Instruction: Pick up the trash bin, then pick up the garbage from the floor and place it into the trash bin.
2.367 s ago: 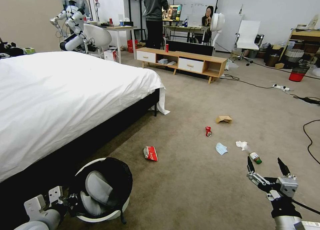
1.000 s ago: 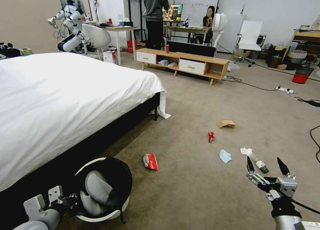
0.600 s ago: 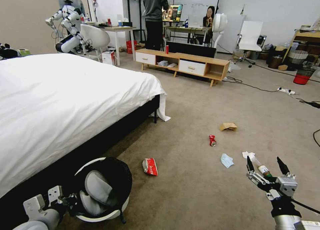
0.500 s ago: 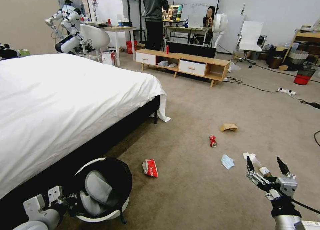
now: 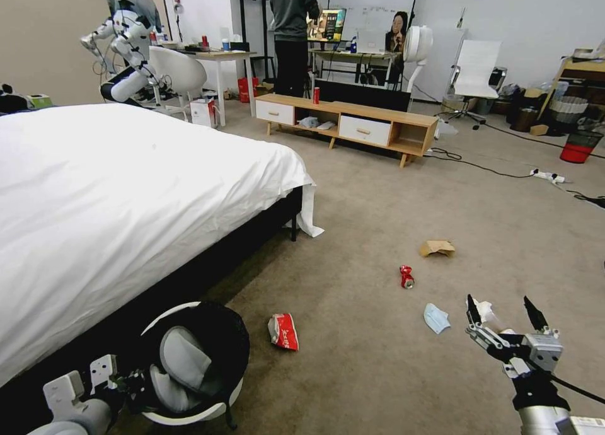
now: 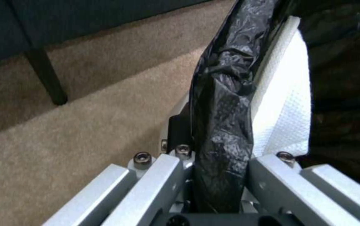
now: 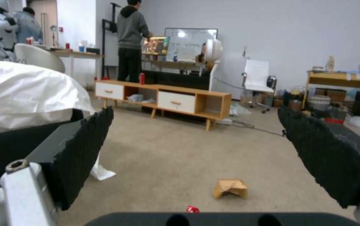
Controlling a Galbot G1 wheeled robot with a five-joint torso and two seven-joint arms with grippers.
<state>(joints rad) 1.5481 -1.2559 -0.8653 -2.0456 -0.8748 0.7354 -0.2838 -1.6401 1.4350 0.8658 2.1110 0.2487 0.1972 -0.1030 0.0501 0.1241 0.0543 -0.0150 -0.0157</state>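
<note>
**No legible text in any view**

Nothing can be read. The red-and-white crumpled wrapper (image 5: 284, 331) on the carpet carries white marks that look like lettering, but they are too small and creased to make out. The whiteboard (image 5: 373, 5) on the far wall shows faint writing that cannot be read, in the head view or the right wrist view. The lit screen (image 5: 330, 23) on the desk beside it shows coloured patches with no legible words. The upright red can (image 5: 316, 95) on the low wooden cabinet (image 5: 409, 116) and the crushed red can (image 5: 406, 277) on the floor show no readable brand.
</note>
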